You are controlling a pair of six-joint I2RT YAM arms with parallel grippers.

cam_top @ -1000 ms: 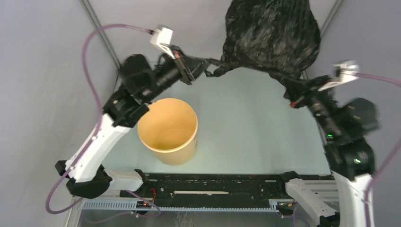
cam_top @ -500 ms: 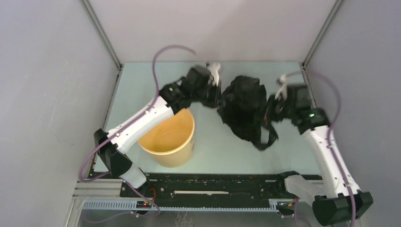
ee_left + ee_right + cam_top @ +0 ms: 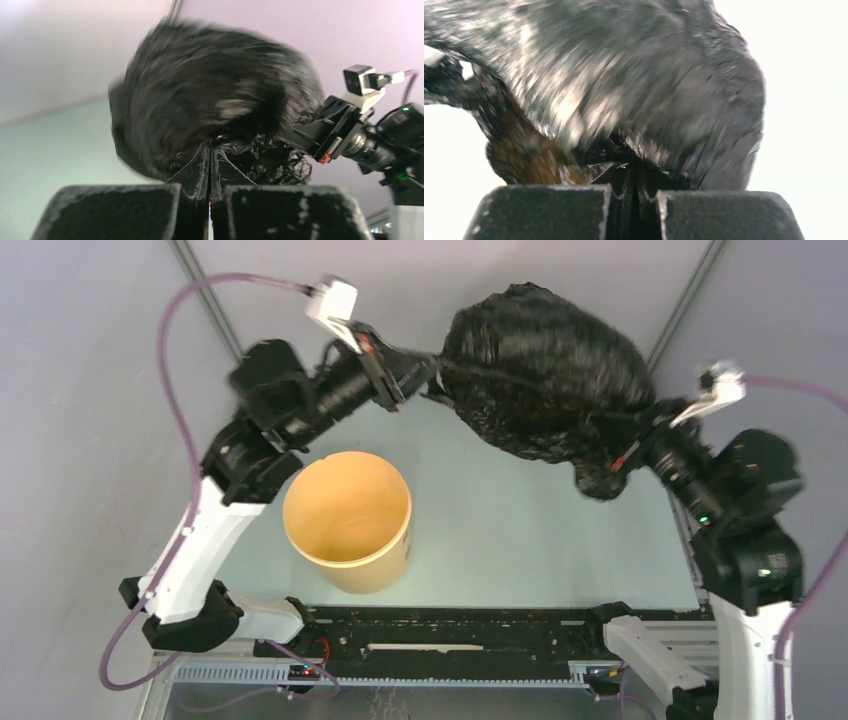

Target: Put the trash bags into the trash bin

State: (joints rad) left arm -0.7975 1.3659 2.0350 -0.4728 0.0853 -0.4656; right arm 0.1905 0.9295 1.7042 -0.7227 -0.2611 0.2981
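Observation:
The glossy black trash bag point(image 3: 545, 365) is puffed out wide and held high above the table between both arms. My left gripper point(image 3: 432, 370) is shut on its left edge. My right gripper point(image 3: 612, 445) is shut on its right edge. The bag fills the left wrist view point(image 3: 210, 100), blurred, with my left gripper point(image 3: 210, 150) pinching it. In the right wrist view the bag point(image 3: 624, 75) is blurred above my right gripper point(image 3: 633, 175), which is shut on it. The tan trash bin point(image 3: 347, 518) stands open and upright below my left arm, with nothing showing inside.
The pale green table point(image 3: 520, 530) is walled by grey panels at the back and sides. A black rail point(image 3: 450, 625) runs along the near edge. Purple cables loop from both wrists. The right arm point(image 3: 360, 140) shows in the left wrist view.
Half a second ago both arms were low with the bag bunched near the table. Now both have swung up and the bag is ballooned high, as it was one second ago.

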